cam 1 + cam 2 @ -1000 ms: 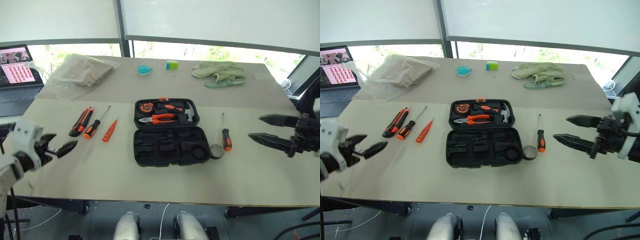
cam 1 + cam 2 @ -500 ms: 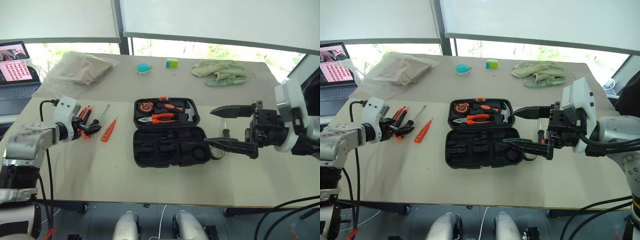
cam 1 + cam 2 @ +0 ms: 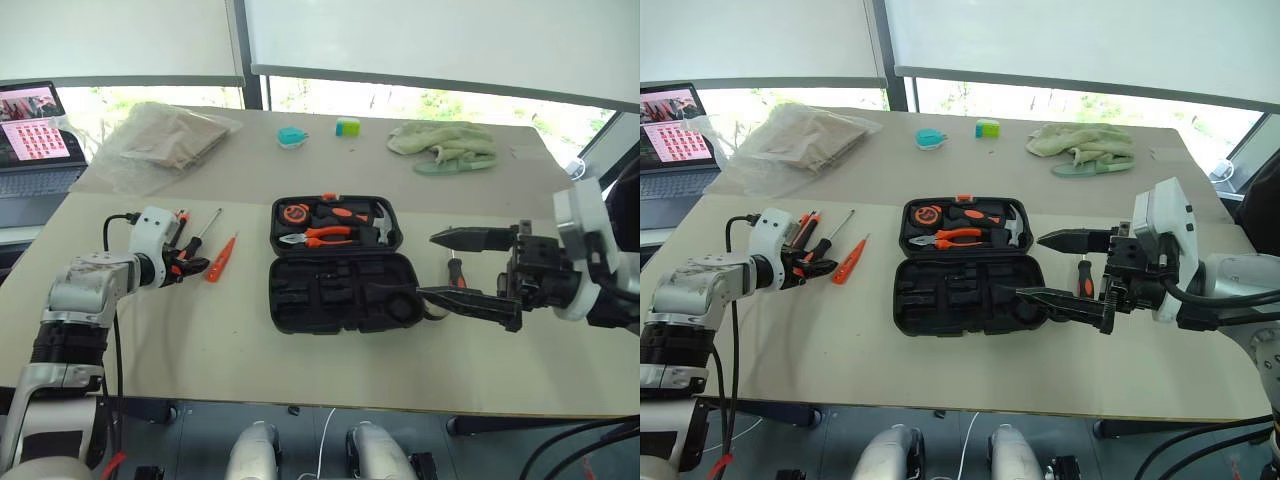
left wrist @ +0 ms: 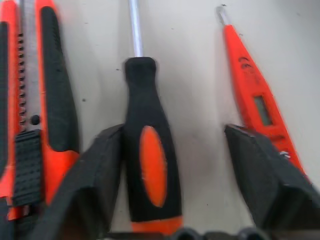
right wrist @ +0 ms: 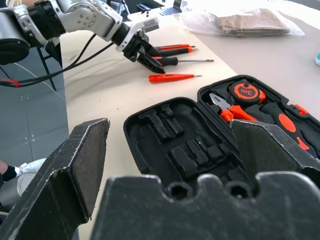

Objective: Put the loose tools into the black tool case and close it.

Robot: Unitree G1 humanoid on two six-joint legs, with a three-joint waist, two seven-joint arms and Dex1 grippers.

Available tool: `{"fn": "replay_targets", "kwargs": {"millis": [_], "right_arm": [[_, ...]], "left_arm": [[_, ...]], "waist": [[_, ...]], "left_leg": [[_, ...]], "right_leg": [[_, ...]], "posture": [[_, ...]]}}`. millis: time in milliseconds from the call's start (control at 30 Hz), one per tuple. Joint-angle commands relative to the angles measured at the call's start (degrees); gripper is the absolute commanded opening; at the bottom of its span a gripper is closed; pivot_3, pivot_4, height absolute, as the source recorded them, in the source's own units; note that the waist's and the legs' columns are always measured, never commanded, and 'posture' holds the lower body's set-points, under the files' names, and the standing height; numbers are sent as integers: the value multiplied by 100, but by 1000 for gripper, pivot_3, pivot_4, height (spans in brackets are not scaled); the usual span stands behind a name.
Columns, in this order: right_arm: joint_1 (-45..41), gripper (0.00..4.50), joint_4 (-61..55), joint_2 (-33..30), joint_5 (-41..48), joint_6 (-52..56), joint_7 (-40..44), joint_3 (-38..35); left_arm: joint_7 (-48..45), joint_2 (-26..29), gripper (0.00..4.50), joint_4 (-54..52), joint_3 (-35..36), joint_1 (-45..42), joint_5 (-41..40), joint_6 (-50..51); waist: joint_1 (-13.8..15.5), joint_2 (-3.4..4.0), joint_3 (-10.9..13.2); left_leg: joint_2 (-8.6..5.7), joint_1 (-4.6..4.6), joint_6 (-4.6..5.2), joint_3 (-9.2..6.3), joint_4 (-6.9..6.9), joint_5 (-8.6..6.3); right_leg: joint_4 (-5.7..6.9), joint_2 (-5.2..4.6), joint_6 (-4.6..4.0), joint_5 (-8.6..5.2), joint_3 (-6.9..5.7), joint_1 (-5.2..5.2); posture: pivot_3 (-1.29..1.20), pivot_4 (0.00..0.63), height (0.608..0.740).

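Laptop (image 3: 38,140), bagged cloth (image 3: 165,140) (crumpled), green rag (image 3: 445,145), behind open black tool case (image 3: 340,265)

My tool kit sits in what looks like an office or robotics lab: a wide beige tabletop (image 3: 300,370) beneath tall windows with white roller blinds (image 3: 430,40), an open laptop with a pink-tiled screen (image 3: 35,140) at ten o'clock, and grey floor with trailing cables below.

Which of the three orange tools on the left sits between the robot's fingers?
The middle one: the black-and-orange screwdriver sits between the left tool's fingers. The utility knife lies outside one finger, and the slim all-orange screwdriver beside the other.
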Motion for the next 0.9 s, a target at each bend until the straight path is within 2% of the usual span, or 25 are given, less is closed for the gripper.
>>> {"fn": "replay_targets", "kwargs": {"millis": [33,100,267,400,467,633,767,900], "right_arm": [[-6,4500,-144,-76,212,-79,-46,-307],[17,4500,-157,-82,238,-73,-79,-331],[181,4500,-229,-126,286,-31,-152,-438],[543,4500,-338,-156,86,-75,-155,-464],[727,4500,-381,-139,29,-89,-236,-516],[1231,4500,-538,-24,-98,-100,-460,-755],[1594,4500,-745,82,-16,-70,-665,-995],[1860,4500,-957,142,37,-49,-853,-1141]], "left_arm": [[-70,-79,1600,72,49,-77,49,-48],[-106,-128,894,107,77,-119,37,-108],[-70,-366,900,-3,493,-594,-220,-315],[-713,-450,900,-399,515,-1082,-480,-922],[-1351,-399,900,-718,251,-1246,-576,-1139],[-2893,-274,900,-794,-1174,-1427,250,-2558],[-3269,-638,900,-211,-1997,-1648,966,-3443],[-3229,-1069,900,455,-2383,-1864,1468,-4003]], "waist": [[3,0,0],[20,0,0],[88,-1,0],[119,-3,2],[139,-5,3],[131,18,-9],[121,18,-7],[105,17,-7]], "left_leg": [[0,0,0,0,0,0],[0,0,0,-2,0,0],[-1,-22,1,-19,22,0],[0,-64,7,-62,60,-4],[-1,-86,7,-80,75,-4],[-11,-81,8,-90,78,-5],[-13,-75,6,-100,78,-2],[-15,-82,7,-106,81,-1]], "right_leg": [[0,0,0,0,0,0],[0,0,0,0,-1,2],[1,0,4,2,-14,-2],[1,1,5,2,-49,-5],[1,0,6,3,-69,-6],[-2,-4,11,4,-73,8],[2,0,10,4,-73,14],[1,0,11,4,-71,11]], "posture": [[0,150,740],[0,150,740],[0,150,740],[0,150,740],[0,150,740],[0,150,740],[0,150,740],[0,150,740]]}}
